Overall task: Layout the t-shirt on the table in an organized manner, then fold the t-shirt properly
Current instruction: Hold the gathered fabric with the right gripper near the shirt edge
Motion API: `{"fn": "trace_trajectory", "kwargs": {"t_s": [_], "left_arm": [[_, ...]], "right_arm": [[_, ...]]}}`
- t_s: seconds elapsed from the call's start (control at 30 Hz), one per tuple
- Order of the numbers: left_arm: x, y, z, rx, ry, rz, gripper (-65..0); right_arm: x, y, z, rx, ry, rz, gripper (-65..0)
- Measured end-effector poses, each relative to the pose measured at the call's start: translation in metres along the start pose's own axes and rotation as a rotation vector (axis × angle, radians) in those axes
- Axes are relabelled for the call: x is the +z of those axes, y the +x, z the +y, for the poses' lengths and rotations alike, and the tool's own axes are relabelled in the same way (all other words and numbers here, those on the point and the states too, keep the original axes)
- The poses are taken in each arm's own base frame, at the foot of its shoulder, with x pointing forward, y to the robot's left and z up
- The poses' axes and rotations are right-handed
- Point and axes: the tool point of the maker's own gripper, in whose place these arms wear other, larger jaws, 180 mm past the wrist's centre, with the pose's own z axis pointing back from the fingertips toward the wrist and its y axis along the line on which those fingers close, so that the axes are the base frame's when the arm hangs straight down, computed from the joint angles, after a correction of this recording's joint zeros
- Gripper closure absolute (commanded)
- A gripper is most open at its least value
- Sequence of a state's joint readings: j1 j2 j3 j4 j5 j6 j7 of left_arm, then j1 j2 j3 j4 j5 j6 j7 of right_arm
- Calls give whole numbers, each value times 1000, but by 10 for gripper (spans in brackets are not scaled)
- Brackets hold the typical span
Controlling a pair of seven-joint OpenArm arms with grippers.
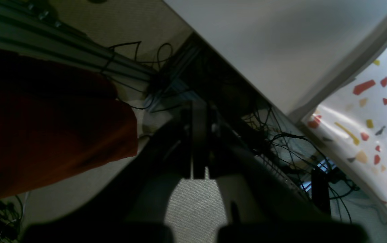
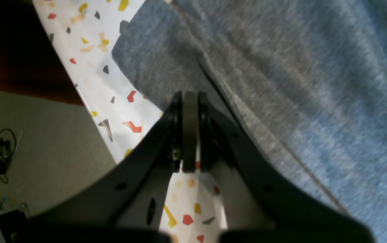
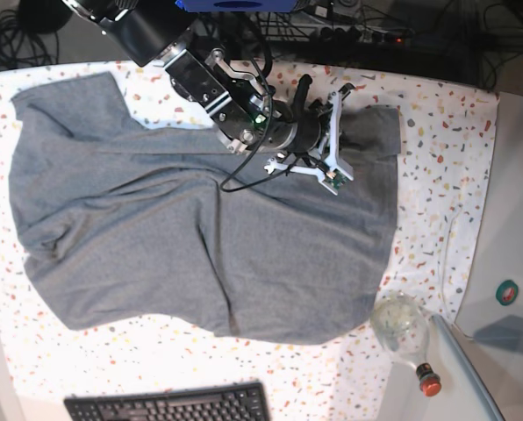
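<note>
The heather-grey t-shirt lies spread and wrinkled across the speckled table, one sleeve toward the far right. My right gripper reaches over that sleeve from the far side. In the right wrist view its fingers are shut, tips well above the table by the edge of the t-shirt's sleeve, close to the table's edge. My left gripper is shut on nothing, hanging off the table over floor and cables; the base view does not show it.
A clear glass bottle with a red cap stands at the near right, by the grey side surface. A black keyboard lies at the near edge. Cables and a dark red mass sit below the table.
</note>
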State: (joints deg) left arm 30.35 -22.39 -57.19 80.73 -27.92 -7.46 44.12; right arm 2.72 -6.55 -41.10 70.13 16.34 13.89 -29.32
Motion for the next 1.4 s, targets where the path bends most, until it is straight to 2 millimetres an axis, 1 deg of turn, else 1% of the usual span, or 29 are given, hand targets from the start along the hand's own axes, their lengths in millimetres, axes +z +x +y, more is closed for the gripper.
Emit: {"fn": "trace_trajectory", "kwargs": {"t_s": [0.1, 0.17, 0.23, 0.27, 0.3, 0.37, 0.4, 0.47, 0.53, 0.63, 0.73, 0.87, 0.93, 0.97, 1.0, 1.03, 1.1, 1.3, 1.37, 1.4], "left_arm": [[0, 0, 0, 1, 1, 0, 0], [0, 0, 0, 1, 1, 0, 0], [0, 1, 0, 0, 1, -1, 0], [0, 0, 0, 0, 1, -1, 0], [0, 0, 0, 0, 1, -1, 0], [0, 0, 0, 0, 1, -1, 0], [0, 1, 0, 0, 1, -2, 0], [0, 1, 0, 0, 1, -2, 0], [0, 0, 0, 0, 0, -1, 0], [0, 0, 0, 1, 2, 1, 0], [0, 0, 0, 1, 1, 1, 0], [0, 0, 0, 1, 2, 0, 0], [0, 0, 0, 1, 1, 1, 0], [0, 0, 0, 1, 1, 1, 0], [0, 0, 0, 1, 1, 1, 0], [0, 0, 0, 1, 1, 0, 0], [0, 0, 0, 1, 1, 0, 0], [0, 0, 0, 1, 1, 1, 0], [0, 0, 0, 0, 2, 0, 0], [0, 1, 1, 0, 2, 0, 0]], "right_arm": [[-1, -5, -13, -57, -71, 10, 0], [0, -2, -19, -57, -91, 11, -3], [0, 4, -18, -21, -92, 3, -155], [-1, 6, -16, -13, -86, 0, -197], [-2, 9, -14, -5, -82, -2, -210], [-5, 7, -12, -3, -76, 7, -194], [-7, 4, -15, 0, -79, 22, -180], [-8, 0, -22, 29, -91, 46, -176], [-10, -1, -25, 55, -96, 63, -203], [-17, -9, -23, 88, -90, 101, -251], [-21, -7, -23, 100, -87, 73, -264], [-24, -17, -33, 96, -104, 99, -257], [-24, -18, -33, 95, -104, 100, -251], [-24, -17, -33, 95, -104, 99, -227], [-24, -16, -34, 95, -106, 98, -183], [-24, -16, -34, 95, -106, 97, -131], [-24, -15, -35, 95, -106, 95, -6], [-23, -14, -33, 93, -102, 92, 0], [-20, -13, -24, 89, -92, 75, 0], [-18, -10, -16, 86, -81, 55, 0]]}}
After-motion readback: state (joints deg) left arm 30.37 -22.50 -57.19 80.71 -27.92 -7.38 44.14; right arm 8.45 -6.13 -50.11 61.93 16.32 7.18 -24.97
